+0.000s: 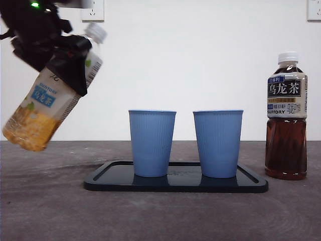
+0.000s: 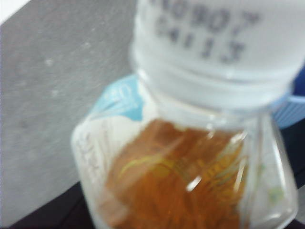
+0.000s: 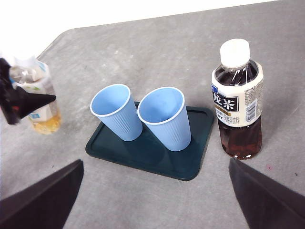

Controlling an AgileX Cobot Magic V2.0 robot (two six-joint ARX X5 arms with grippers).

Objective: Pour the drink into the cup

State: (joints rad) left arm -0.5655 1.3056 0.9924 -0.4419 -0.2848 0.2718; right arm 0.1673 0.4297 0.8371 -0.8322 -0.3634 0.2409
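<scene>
A clear bottle of amber drink [image 1: 47, 98] with a white cap hangs tilted in the air at the left, cap end uppermost and leaning toward the cups. My left gripper [image 1: 70, 57] is shut on its upper body. In the left wrist view the bottle [image 2: 190, 167] fills the picture, its cap [image 2: 219, 43] still on. Two blue cups [image 1: 151, 143] [image 1: 218, 143] stand empty and upright on a black tray [image 1: 175, 184], to the right of and below the bottle. My right gripper [image 3: 156, 164] hangs open away from the tray, holding nothing.
A capped bottle of dark oolong tea [image 1: 286, 120] stands upright on the grey table, just right of the tray [image 3: 190, 164]. A white wall with power sockets closes off the back.
</scene>
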